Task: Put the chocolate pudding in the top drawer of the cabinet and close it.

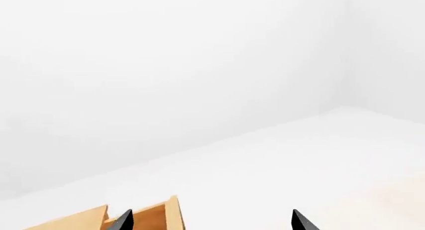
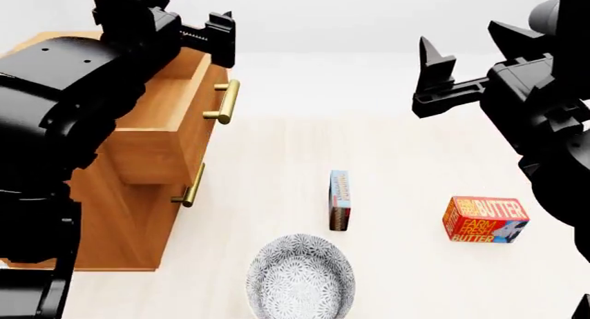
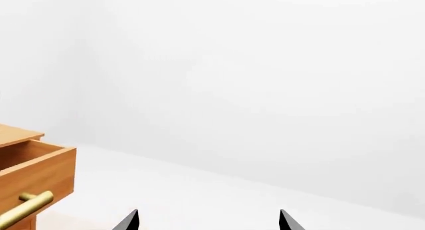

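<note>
Left wrist: left end effector [image 1: 210, 221] spread, empty, above the open top drawer [image 1: 156, 216].
Head: chocolate pudding [image 2: 339, 199] lies on the desk [image 2: 405, 160], long axis running away from the robot, below and left of the nearer right end effector [image 2: 439, 84].
Right wrist: fingertips [image 3: 127, 221] spread, empty.

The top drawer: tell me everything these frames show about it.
The top drawer is a honey-brown wood-grain box pulled well out of the cabinet, so it is open. Its front carries a horizontal brass bar handle on two short posts. The visible part of the inside looks bare; the left arm hides the rest. It sits above the lower drawer, which is shut. The left end effector hovers over its far end; contact cannot be judged. The right wrist view shows its front corner and handle too.
</note>
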Controlling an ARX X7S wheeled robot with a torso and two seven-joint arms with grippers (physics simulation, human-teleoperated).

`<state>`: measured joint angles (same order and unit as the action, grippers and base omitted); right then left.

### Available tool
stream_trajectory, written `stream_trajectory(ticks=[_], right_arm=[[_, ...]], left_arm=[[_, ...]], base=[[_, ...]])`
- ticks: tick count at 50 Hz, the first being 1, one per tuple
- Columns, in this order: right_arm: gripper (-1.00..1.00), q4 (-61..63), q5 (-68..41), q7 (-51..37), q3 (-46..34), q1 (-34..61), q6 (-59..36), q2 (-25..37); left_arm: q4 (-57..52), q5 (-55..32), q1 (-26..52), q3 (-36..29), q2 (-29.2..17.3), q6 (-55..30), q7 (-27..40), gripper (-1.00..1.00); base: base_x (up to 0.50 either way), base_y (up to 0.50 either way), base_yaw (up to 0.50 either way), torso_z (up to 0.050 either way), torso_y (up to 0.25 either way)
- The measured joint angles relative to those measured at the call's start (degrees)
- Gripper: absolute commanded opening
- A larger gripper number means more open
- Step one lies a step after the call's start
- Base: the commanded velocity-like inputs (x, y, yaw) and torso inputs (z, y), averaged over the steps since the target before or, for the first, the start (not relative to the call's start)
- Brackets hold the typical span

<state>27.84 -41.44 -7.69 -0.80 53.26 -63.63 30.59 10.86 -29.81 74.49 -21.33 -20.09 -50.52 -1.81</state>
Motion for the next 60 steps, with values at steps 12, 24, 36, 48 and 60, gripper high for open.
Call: stream_trajectory(ticks=[12, 24, 36, 48, 60], right_arm=[[1.0, -1.0, 0.8, -0.3, -0.9, 0.5, 0.4, 0.3], [1.0, -1.3, 1.4, -0.5, -1.4, 0.2, 0.9, 0.8], [1.0, 0.1, 0.6, -1.3, -0.8, 0.4, -0.4, 1.5], [1.0, 1.8, -0.5, -2.1, -0.2, 0.9, -1.9, 2.1], [1.0, 1.3, 0.5, -2.2, -2.0, 1.3, -0.9, 1.7]], left_arm=[[18.5, 3.7, 8.7, -3.5, 4.6, 1.6, -2.1, 1.0], [42.1, 7.9, 19.1, -7.4, 10.9, 7.2, -5.8, 1.0], [57.5, 12.7, 26.7, -5.0, 15.5, 8.8, -6.9, 1.0], [62.1, 20.2, 28.9, 3.0, 17.5, 5.9, -6.8, 1.0], [63.5, 25.3, 28.3, 7.5, 18.5, 3.4, -9.2, 1.0]], base=[[0.0, 0.0, 0.0, 0.0, 0.0], [0.0, 0.0, 0.0, 0.0, 0.0], [0.0, 0.0, 0.0, 0.0, 0.0], [0.0, 0.0, 0.0, 0.0, 0.0], [0.0, 0.0, 0.0, 0.0, 0.0]])
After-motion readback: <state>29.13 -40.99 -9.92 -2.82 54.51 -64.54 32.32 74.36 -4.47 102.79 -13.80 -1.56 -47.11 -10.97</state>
